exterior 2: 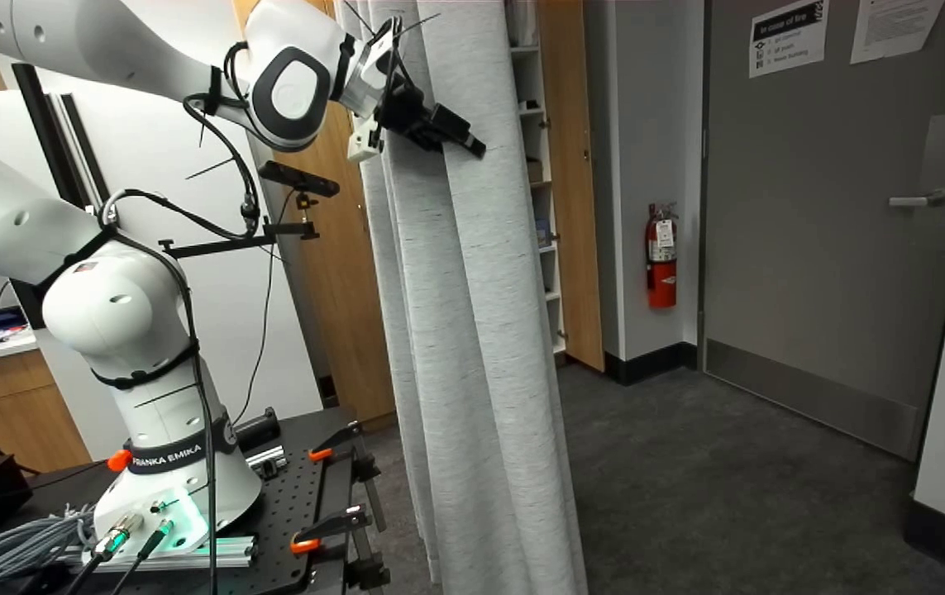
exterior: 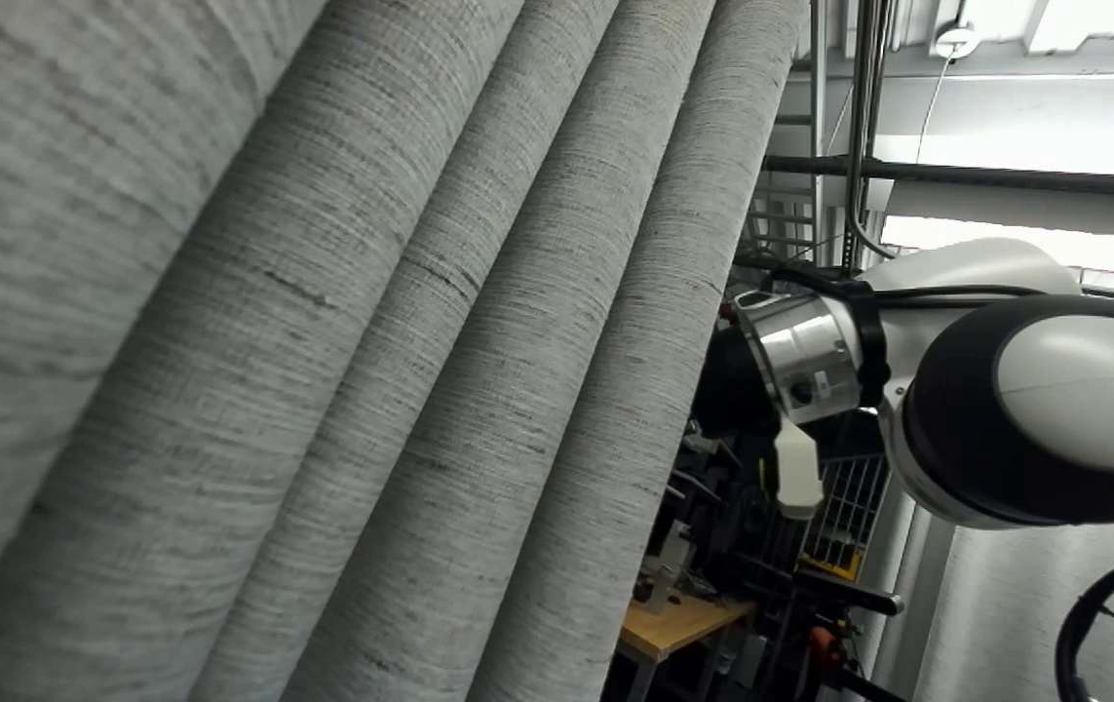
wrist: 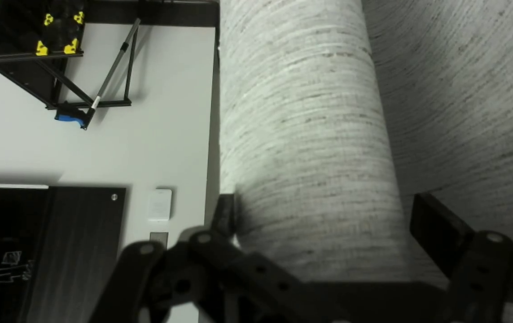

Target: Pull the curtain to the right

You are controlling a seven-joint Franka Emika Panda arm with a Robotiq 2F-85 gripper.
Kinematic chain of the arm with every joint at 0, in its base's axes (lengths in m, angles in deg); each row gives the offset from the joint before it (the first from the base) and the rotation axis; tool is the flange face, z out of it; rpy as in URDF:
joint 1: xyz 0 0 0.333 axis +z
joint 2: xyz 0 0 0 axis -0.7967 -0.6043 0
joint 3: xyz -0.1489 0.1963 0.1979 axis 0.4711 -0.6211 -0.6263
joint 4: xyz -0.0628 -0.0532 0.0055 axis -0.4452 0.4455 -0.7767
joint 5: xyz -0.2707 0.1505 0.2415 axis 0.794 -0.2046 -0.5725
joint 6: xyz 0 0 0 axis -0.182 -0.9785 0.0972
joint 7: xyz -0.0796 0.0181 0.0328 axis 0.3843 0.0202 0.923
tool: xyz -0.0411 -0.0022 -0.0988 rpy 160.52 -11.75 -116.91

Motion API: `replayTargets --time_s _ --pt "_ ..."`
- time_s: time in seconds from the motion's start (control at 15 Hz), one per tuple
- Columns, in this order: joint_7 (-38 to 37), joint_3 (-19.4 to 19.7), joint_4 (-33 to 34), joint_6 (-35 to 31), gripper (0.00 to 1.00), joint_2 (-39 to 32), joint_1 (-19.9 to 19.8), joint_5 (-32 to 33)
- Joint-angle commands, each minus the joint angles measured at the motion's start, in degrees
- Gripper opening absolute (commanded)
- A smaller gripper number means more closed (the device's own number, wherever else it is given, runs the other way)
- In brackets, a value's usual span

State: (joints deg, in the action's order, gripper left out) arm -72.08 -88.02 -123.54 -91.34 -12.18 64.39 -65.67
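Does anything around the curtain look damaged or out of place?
I see no damage. One slight oddity: in an exterior view, a cabinet door stands open beyond the curtain, leaving shelves exposed.

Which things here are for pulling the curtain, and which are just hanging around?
For the job:
the grey curtain
the robot arm
its black fingers, open, with a curtain fold between them

Just hanging around:
the red fire extinguisher
the grey door
the papers on that door
the wooden table
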Motion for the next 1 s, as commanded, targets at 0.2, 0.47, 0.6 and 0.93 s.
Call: replayTargets --time_s 0.2,0.47,0.6,0.93 --pt "0.2 -0.2 0.0 0.2 1.0 -0.1 -0.2 -0.3" --pt "0.1 -0.1 -0.1 0.1 1.0 -0.2 0.0 -0.5" --pt "0.0 -0.1 -0.2 -0.1 1.0 -0.3 -0.1 -0.5" --pt "-0.5 -0.4 -0.4 -1.0 0.51 -0.6 -0.7 -0.5"
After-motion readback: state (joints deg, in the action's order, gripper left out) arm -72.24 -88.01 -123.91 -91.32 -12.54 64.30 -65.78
